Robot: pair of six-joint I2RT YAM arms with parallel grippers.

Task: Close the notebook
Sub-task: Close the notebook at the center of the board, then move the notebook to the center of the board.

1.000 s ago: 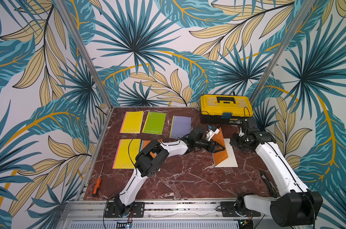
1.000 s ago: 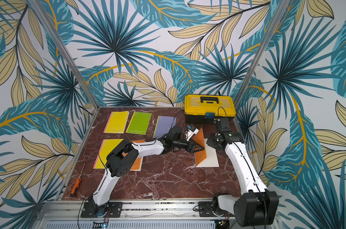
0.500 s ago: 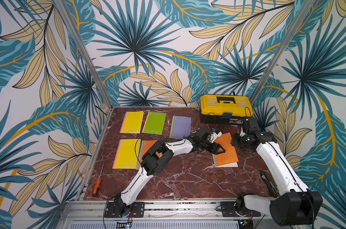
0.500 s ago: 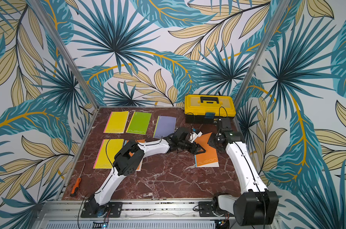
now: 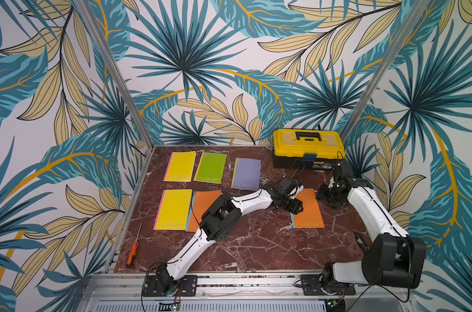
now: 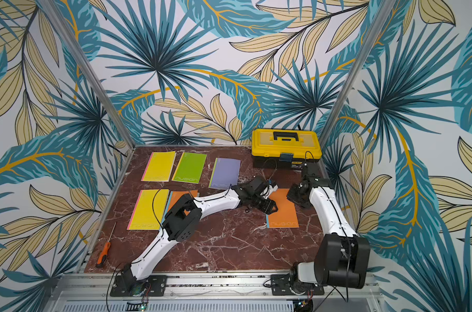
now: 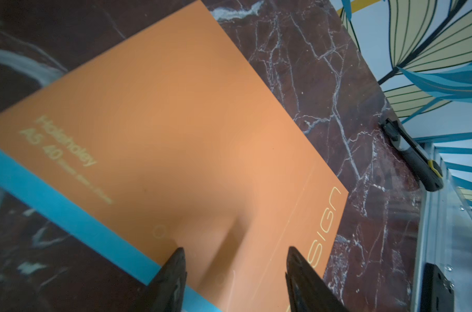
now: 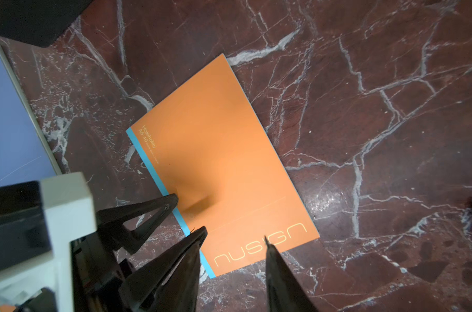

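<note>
Since the marble table [image 5: 256, 248] gives a cover a hard, flat bed to fall onto, I judge the closing all but done. The yellow toolbox [image 5: 308, 147] stands at the far right corner and the purple notebook [image 5: 247, 174] lies beyond my left arm, both apart from the work, so nothing crowds it.

The orange notebook [image 5: 310, 213] lies flat and shut on the right-hand part of the table, cover up, with no white page showing.

My left gripper [image 7: 235, 251] hovers low over the cover beside the blue spine strip, jaws parted and empty. I take that as the spot to press where the fold might spring back. Whether its tips touch I cannot tell.

My right gripper [image 8: 236, 237] hangs just beside the notebook's far right corner, likewise parted and empty.
</note>
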